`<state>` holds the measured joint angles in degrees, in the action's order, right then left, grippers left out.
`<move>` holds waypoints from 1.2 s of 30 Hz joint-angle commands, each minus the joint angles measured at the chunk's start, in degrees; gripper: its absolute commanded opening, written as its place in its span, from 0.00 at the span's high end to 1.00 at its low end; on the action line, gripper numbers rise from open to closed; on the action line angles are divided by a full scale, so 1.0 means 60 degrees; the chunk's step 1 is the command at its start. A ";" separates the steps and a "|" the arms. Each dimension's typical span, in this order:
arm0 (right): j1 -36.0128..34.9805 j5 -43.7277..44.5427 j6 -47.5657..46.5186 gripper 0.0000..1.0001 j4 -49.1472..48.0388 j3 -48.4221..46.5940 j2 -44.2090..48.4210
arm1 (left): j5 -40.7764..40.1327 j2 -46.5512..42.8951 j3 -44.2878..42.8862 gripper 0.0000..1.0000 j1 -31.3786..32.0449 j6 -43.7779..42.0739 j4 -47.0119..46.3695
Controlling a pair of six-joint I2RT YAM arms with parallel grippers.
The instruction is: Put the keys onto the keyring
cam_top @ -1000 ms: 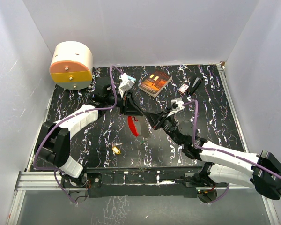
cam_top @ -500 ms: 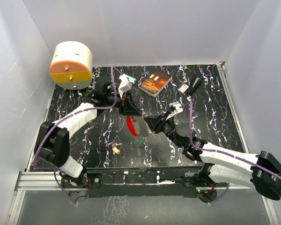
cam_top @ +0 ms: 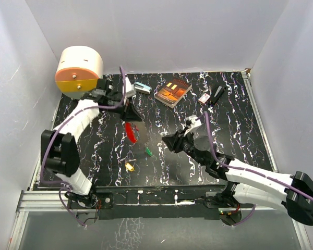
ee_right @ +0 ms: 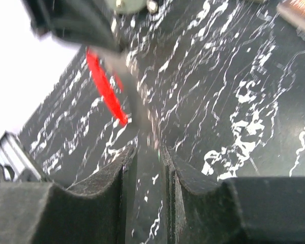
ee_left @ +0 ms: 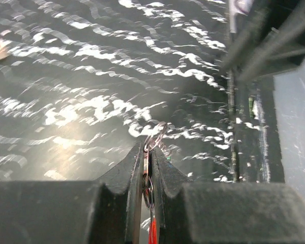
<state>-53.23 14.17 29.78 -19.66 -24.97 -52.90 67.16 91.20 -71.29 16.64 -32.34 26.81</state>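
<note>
**A:** Why are the left jaws holding the keyring (ee_left: 155, 138) up off the worktop (cam_top: 94, 151) instead of letting it lie flat?

**B:** Probably to present it. They are clenched on the wire, and part of the loop pokes out past the tips. That would leave an edge free for a key to be worked onto. A long red piece (cam_top: 131, 132) hangs from the ring below the grip. Whether it is a tag or a key is hard to tell.

**A:** And the right jaws?

**B:** They sit well above the middle of the worktop, pointing toward the ring. They are parted by a narrow gap, and the wrist view shows only bare worktop between them, so they carry nothing.

**A:** So where are the keys?

**B:** Two are visible, only one loose on the worktop. The green key (cam_top: 148, 151) hangs with the ring between the two sets of jaws, near the right tips but clear of them. The yellow key (cam_top: 129, 166) lies nearer the arm bases, below the hanging red piece. The yellow one is not on the ring, so a pickup looks like the next job.
</note>
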 commanded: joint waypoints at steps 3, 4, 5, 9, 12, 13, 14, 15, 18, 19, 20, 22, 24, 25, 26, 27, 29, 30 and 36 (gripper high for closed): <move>-0.0097 -0.2424 -0.0124 0.71 0.0388 -0.1084 -0.1344 | -0.0226 0.1977 -0.2487 1.00 -0.2038 -0.3276 0.5049; -0.0178 -0.2637 -0.0140 0.71 0.0334 -0.1229 -0.1657 | -0.0322 0.1865 -0.2383 1.00 -0.2184 -0.3192 0.4850; -0.0268 -0.2754 -0.0175 0.70 0.0300 -0.1373 -0.1944 | -0.0528 0.1611 -0.2003 1.00 -0.2242 -0.2914 0.4325; -0.0755 -0.2894 -0.0311 0.68 0.0225 -0.2021 -0.3111 | -0.1623 -0.0224 -0.0313 1.00 -0.2276 -0.1062 0.1225; -0.1122 -0.2806 -0.0195 0.67 0.0137 -0.2465 -0.3842 | -0.2078 -0.1038 0.0070 1.00 -0.2269 -0.0767 0.0589; -0.1250 -0.2724 -0.0127 0.67 0.0085 -0.2553 -0.4053 | -0.2106 -0.1172 0.0030 1.00 -0.2275 -0.0848 0.0718; -0.1367 -0.2647 -0.0072 0.67 0.0029 -0.2636 -0.4256 | -0.2101 -0.1332 -0.0019 1.00 -0.2276 -0.0975 0.0945; -0.1466 -0.2585 -0.0016 0.67 -0.0019 -0.2699 -0.4415 | -0.2076 -0.1460 -0.0009 1.00 -0.2276 -0.1018 0.1068; -0.1683 -0.2316 0.0084 0.66 -0.0078 -0.2880 -0.4745 | -0.1984 -0.1946 0.0266 1.00 -0.2289 -0.0958 0.0928; -0.1692 -0.2196 0.0146 0.66 -0.0107 -0.2876 -0.4710 | -0.1899 -0.2068 0.0384 1.00 -0.2303 -0.0930 0.0874; -0.1703 -0.2049 0.0216 0.65 -0.0157 -0.2808 -0.4611 | -0.1727 -0.2228 0.0470 1.00 -0.2318 -0.0917 0.0831; -0.1699 -0.1520 0.0242 0.63 -0.0376 -0.2512 -0.4202 | -0.1228 -0.2547 0.0620 1.00 -0.2334 -0.0802 0.0790; -0.1689 -0.1199 0.0095 0.61 -0.0571 -0.2191 -0.3742 | -0.0787 -0.2685 0.0687 1.00 -0.2335 -0.0785 0.0811; -0.1689 -0.1135 -0.0109 0.61 -0.0647 -0.2058 -0.3534 | -0.0603 -0.2709 0.0686 1.00 -0.2335 -0.0670 0.0744; -0.1680 -0.1112 -0.0325 0.61 -0.0702 -0.1933 -0.3361 | -0.0411 -0.2711 0.0678 1.00 -0.2335 -0.0466 0.0677; -0.1648 -0.1104 -0.0478 0.60 -0.0758 -0.1831 -0.3213 | -0.0210 -0.2667 0.0626 1.00 -0.2325 -0.0385 0.0676; -0.1547 -0.1278 -0.0767 0.62 -0.0931 -0.1676 -0.3008 | 0.0145 -0.2574 0.0482 1.00 -0.2327 -0.0203 0.0757; -0.1512 -0.1287 -0.0886 0.63 -0.1050 -0.1585 -0.2920 | 0.0303 -0.2540 0.0431 1.00 -0.2334 -0.0037 0.0739; -0.1160 -0.1135 -0.1329 0.63 -0.1759 -0.1266 -0.2397 | 0.1458 -0.2662 0.0660 1.00 -0.2334 0.0367 0.0652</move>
<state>-61.73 6.00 25.06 -22.87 -33.12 -69.82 66.81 77.30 -67.29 3.05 -32.45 31.42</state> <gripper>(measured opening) 0.372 0.081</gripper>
